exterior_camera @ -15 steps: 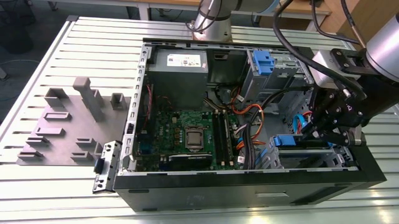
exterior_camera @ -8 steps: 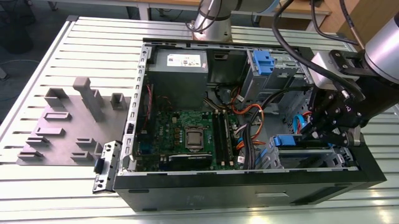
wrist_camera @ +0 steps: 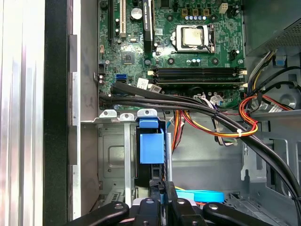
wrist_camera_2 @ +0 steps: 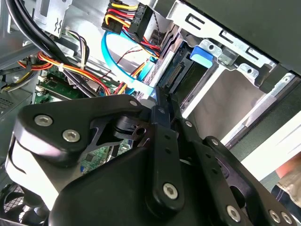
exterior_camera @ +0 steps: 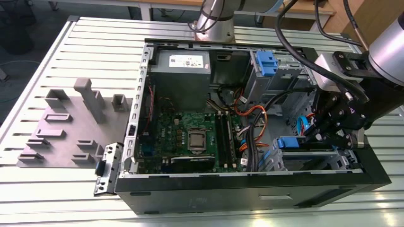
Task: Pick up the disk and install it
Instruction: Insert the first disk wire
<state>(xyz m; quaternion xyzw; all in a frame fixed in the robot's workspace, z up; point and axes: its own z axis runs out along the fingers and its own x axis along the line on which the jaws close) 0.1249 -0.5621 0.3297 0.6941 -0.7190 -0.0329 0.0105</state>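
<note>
Gripper [exterior_camera: 328, 137] lowered inside open computer case [exterior_camera: 252, 189] on slatted worktop [exterior_camera: 94, 42], jaws closed on the disk [wrist_camera: 151, 153], standing on edge in drive cage [wrist_camera: 113, 155] beside motherboard [exterior_camera: 189, 137].

The disk [wrist_camera: 151, 149], blue rail showing, stands on edge inside the drive cage [wrist_camera: 113, 155] of the computer case.

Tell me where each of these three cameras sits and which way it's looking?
Exterior view: off the arm, above the table, looking down into the open computer case; the arm and its tool show at that view's right.
First wrist view: on the arm, facing down at the motherboard and blue drive rail; tool linkages show.
Second wrist view: on the arm, looking past black tool linkages toward the drive bay.
Both wrist views share the orange cables.
</note>
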